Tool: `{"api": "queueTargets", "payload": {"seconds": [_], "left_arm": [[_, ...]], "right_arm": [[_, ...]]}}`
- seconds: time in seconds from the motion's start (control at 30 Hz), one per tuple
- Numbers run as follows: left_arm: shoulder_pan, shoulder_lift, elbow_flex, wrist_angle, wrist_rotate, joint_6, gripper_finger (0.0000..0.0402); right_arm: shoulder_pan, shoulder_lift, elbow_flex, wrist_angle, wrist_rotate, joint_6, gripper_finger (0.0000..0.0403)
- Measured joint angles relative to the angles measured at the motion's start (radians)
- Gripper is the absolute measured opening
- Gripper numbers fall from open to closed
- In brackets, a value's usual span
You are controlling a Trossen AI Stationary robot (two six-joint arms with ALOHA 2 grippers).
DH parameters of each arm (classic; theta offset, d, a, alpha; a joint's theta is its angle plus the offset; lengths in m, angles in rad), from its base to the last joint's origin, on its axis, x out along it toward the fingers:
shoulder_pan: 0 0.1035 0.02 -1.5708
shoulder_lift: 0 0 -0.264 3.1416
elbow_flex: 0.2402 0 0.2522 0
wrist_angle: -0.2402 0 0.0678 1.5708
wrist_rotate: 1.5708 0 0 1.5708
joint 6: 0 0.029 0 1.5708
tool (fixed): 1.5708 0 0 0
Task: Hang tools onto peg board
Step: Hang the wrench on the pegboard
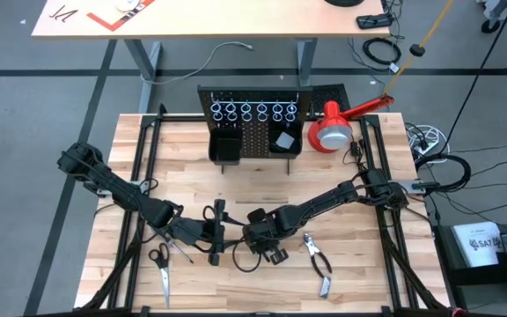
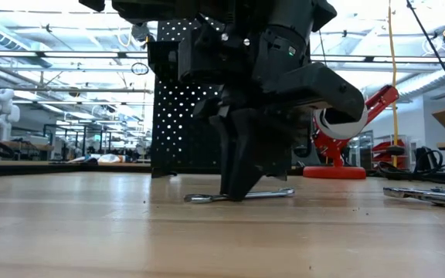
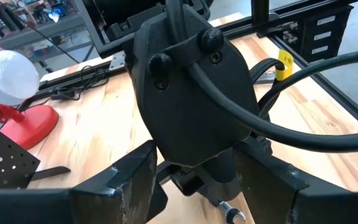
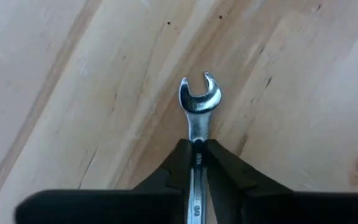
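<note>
The silver wrench (image 2: 275, 194) lies flat on the wooden table, and my right gripper (image 4: 197, 154) is shut on it, pointing steeply down near the table's middle (image 1: 269, 248). My left gripper (image 1: 216, 234) hangs open just left of it, holding nothing; its wrist view is filled by the right arm's wrist. Black-handled scissors (image 1: 161, 264) and a thin screwdriver (image 1: 183, 250) lie at the near left. Black-handled pliers (image 1: 318, 261) lie at the near right. The black peg board (image 1: 255, 132) stands upright at the table's far side with a row of silver rings (image 1: 253, 111) and two black bins. My right gripper pinches the wrench's shank (image 4: 196, 135) between its two fingers, a little behind the open-jawed end (image 4: 200, 96). The fingers come from above, pointing down, one on each side of the shank. The wrench lies level on the table, both ends sticking out past the fingers (image 2: 238, 181).
A red-and-white lamp (image 1: 333, 129) stands at the far right beside the peg board. A black metal frame (image 1: 143, 176) runs along the table's sides. Bare wood (image 1: 262, 189) lies between the grippers and the peg board.
</note>
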State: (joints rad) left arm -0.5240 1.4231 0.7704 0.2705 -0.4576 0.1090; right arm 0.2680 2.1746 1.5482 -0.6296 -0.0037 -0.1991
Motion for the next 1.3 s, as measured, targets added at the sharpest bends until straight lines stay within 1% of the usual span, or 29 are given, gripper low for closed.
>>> {"api": "queueTargets", "payload": {"seconds": [0.13,0.43,0.6,0.8,1.0,1.1,1.17,1.23,1.3], "left_arm": [[0.0,0.0,0.0,0.008,-0.002,0.001,0.0218],[0.0,0.001,-0.001,0.022,-0.002,0.001,0.0218],[0.0,0.002,-0.001,0.039,0.0,0.003,0.0218],[0.0,0.001,0.0,0.1,-0.014,0.01,0.0218],[0.0,0.002,0.0,0.099,-0.015,0.013,0.0218],[0.0,0.002,0.0,0.097,-0.015,0.028,0.0218],[0.0,0.002,0.0,0.098,-0.015,0.028,0.0218],[0.0,0.002,-0.001,0.112,-0.017,0.028,0.0218],[-0.002,0.002,-0.001,0.174,-0.017,0.028,0.0218]], "right_arm": [[0.001,0.0,-0.001,-0.001,0.013,-0.011,0.0003],[0.001,0.0,-0.001,0.001,0.017,-0.022,0.0],[0.014,-0.023,-0.003,0.013,0.065,-0.022,0.0],[0.021,-0.069,-0.007,0.005,0.068,-0.028,0.0001],[0.045,-0.136,-0.006,0.013,0.058,-0.04,0.0001],[0.053,-0.178,-0.006,0.005,0.058,-0.017,0.0],[0.056,-0.216,-0.004,-0.004,0.064,0.002,0.0006],[0.061,-0.25,-0.003,-0.009,0.102,0.03,0.0019],[0.06,-0.281,-0.003,-0.027,0.137,0.052,0.0039]]}}
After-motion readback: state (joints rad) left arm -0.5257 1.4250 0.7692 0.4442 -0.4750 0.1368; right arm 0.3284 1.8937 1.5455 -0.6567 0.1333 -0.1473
